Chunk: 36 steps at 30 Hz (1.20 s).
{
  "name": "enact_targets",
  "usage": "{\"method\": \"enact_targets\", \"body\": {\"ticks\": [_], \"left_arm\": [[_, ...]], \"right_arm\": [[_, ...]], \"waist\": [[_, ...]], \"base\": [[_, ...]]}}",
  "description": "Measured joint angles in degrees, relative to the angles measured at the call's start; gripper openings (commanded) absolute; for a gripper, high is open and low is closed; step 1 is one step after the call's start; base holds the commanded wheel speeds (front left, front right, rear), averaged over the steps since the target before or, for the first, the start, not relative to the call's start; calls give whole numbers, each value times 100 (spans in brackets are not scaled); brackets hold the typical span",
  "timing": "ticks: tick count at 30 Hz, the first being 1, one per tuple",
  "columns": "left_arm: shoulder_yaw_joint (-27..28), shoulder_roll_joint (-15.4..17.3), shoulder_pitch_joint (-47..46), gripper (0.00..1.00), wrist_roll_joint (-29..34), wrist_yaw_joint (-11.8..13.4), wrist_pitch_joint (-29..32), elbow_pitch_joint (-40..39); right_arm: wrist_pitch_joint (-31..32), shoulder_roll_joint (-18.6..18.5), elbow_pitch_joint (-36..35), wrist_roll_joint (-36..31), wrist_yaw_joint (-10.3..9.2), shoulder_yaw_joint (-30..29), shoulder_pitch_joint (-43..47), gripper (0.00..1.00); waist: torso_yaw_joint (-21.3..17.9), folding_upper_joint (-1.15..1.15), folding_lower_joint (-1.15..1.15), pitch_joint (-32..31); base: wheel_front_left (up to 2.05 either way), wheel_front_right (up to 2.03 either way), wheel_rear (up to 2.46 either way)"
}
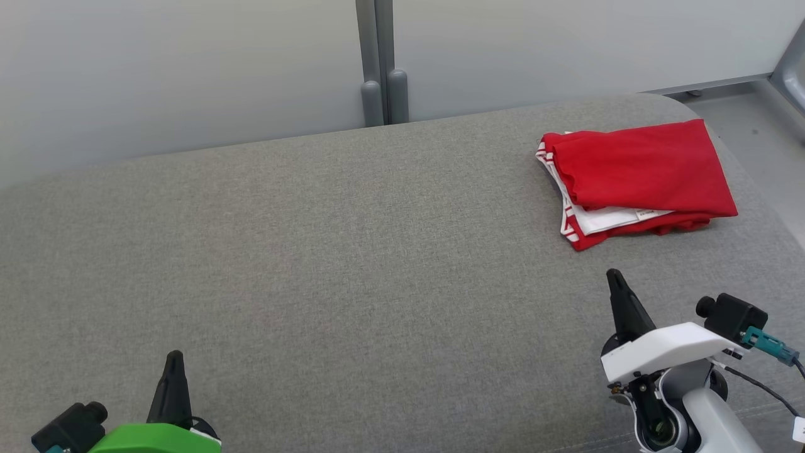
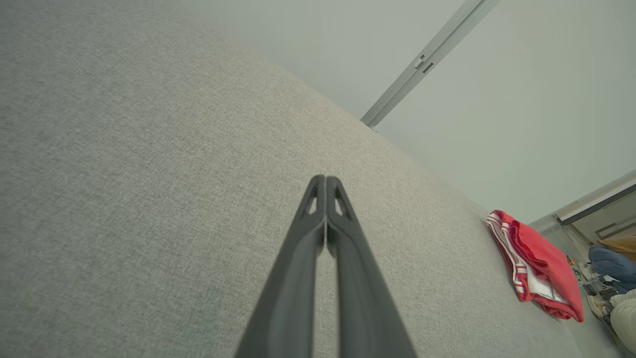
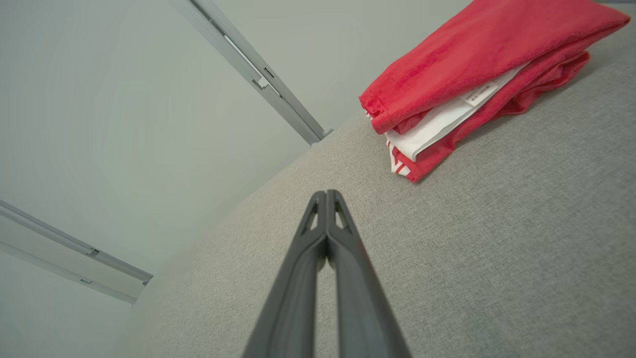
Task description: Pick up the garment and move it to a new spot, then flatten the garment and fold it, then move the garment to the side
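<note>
One broad grey woven-fabric cushion (image 1: 314,251). One folded red cloth garment with white striped trim (image 1: 641,170) lies at the cushion's far right corner. Judged light, limp, layers liable to slip: pinch through the stacked edge. Two claws over the cushion's near edge: left gripper (image 2: 325,180), right gripper (image 3: 325,195), both clenched, empty.

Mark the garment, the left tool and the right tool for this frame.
garment (image 1: 648,167): head view, red top layer of the folded stack.
left tool (image 2: 325,179): left wrist view, where its shut fingertips meet.
right tool (image 3: 326,195): right wrist view, where its shut fingertips meet.
</note>
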Motion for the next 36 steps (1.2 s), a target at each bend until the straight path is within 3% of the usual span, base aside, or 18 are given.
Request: {"method": "enact_targets", "body": {"ticks": [36], "left_arm": [[233,73,-577,0,-2671,-506,619,514]], "right_arm": [[667,22,115,2739,494,-975,-25,0]], "waist": [[159,0,0,69]], "base": [[0,0,0]]}}
